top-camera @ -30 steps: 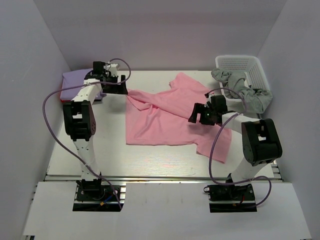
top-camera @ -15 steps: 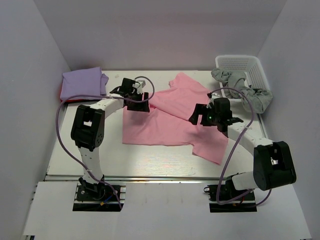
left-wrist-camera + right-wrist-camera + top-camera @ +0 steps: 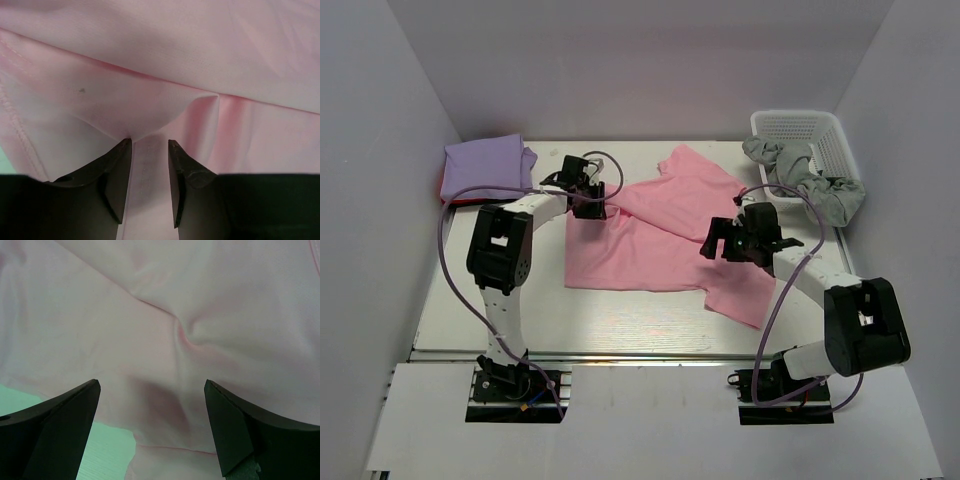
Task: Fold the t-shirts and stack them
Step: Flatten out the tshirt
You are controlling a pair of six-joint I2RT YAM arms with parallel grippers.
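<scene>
Pink t-shirt (image 3: 640, 250), rumpled at the middle of the worktop (image 3: 470, 290), is judged at the spreading step before folding: left gripper (image 3: 150, 143) is set narrow about a ridge of it (clamped or not cannot be told), right gripper (image 3: 152, 385) is held wide above it; firm pinches are needed next.
</scene>
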